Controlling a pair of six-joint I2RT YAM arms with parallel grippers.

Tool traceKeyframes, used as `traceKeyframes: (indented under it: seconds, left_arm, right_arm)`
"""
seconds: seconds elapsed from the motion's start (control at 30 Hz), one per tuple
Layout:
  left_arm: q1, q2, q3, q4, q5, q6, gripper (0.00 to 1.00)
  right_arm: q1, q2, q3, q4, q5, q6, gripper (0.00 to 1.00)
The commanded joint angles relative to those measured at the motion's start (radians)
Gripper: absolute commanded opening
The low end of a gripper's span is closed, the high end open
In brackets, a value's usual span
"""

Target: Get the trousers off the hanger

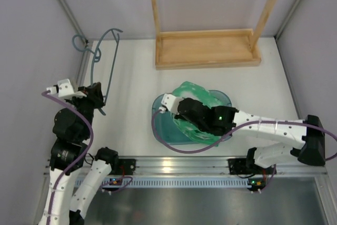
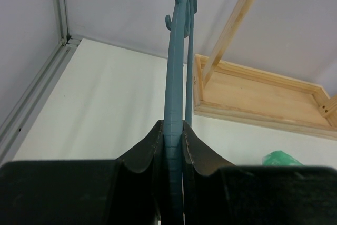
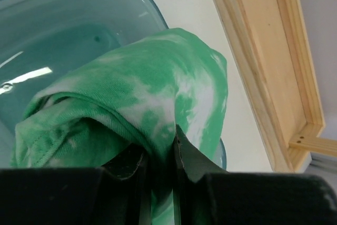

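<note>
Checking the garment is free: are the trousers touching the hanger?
Apart. The top view shows the hanger in the left gripper at the left, the trousers in the teal basin, with bare white tabletop between them.

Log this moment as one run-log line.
left gripper: shut on thin grey-blue hanger | right gripper: shut on green tie-dye trousers, over teal plastic basin | trousers: off hanger

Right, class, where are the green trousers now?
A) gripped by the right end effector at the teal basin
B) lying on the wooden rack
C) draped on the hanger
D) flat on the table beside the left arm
A: the right end effector is shut on the trousers at the teal basin, and the hanger in the left end effector is bare.
</note>
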State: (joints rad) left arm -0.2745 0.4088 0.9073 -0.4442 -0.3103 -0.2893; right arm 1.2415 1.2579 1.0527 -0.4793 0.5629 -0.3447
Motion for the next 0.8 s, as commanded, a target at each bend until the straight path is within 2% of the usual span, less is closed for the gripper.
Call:
traceKeyframes:
  seconds: [0.0,0.4,0.53,0.63,0.77]
  left_arm:
    - [0.004,-0.015,-0.016,0.012,0.011,-0.019,0.00]
    - [0.004,-0.002,-0.012,-0.025,0.045,-0.039,0.00]
    - [0.005,0.002,-0.007,-0.034,0.045,-0.037,0.00]
    - [0.006,0.004,-0.005,-0.034,0.042,-0.031,0.00]
    - [0.004,0.015,0.007,-0.040,0.037,-0.021,0.00]
  right_arm:
    - [0.048,0.056,0.085,0.079,-0.063,0.072,0.00]
    - [0.088,0.199,0.133,0.038,-0.173,0.157,0.01]
    - [0.088,0.184,0.211,-0.011,-0.261,0.217,0.57]
    - [0.088,0.170,0.329,-0.073,-0.288,0.256,0.74]
    - [0.088,0.117,0.457,-0.186,-0.342,0.286,0.79]
